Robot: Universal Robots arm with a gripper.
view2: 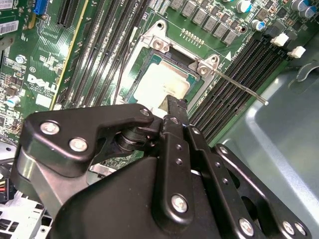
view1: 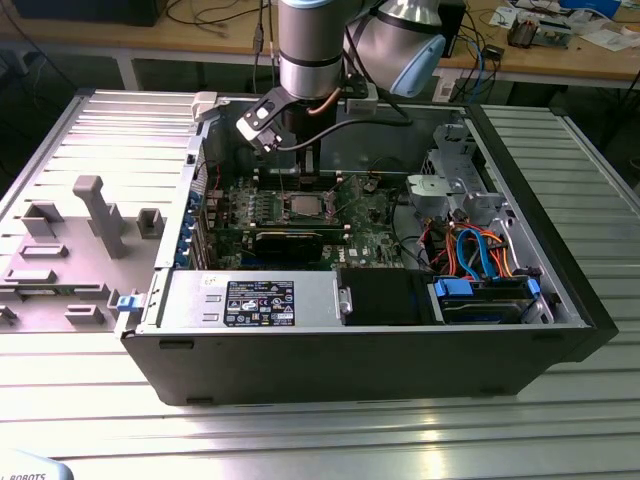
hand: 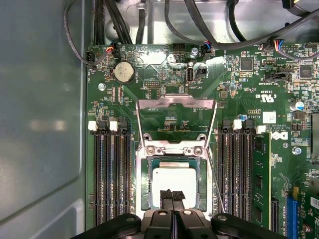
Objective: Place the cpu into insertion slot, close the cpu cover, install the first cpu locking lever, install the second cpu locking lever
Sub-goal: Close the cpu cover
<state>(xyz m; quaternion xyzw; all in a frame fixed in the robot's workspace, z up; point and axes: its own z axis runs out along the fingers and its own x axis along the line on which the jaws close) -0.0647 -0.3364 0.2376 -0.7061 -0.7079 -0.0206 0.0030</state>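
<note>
Looking at the first wrist view, we see the gripper with its fingers pressed together, their tips over one edge of the cpu. The cpu lies seated in the insertion slot. The cpu cover stands open beyond the slot. In the exterior view, the arm rises at twelve o'clock from the cpu.

The cpu has a dull grey metal top; the cover is thin shiny metal; the fingers are matt black.
</note>
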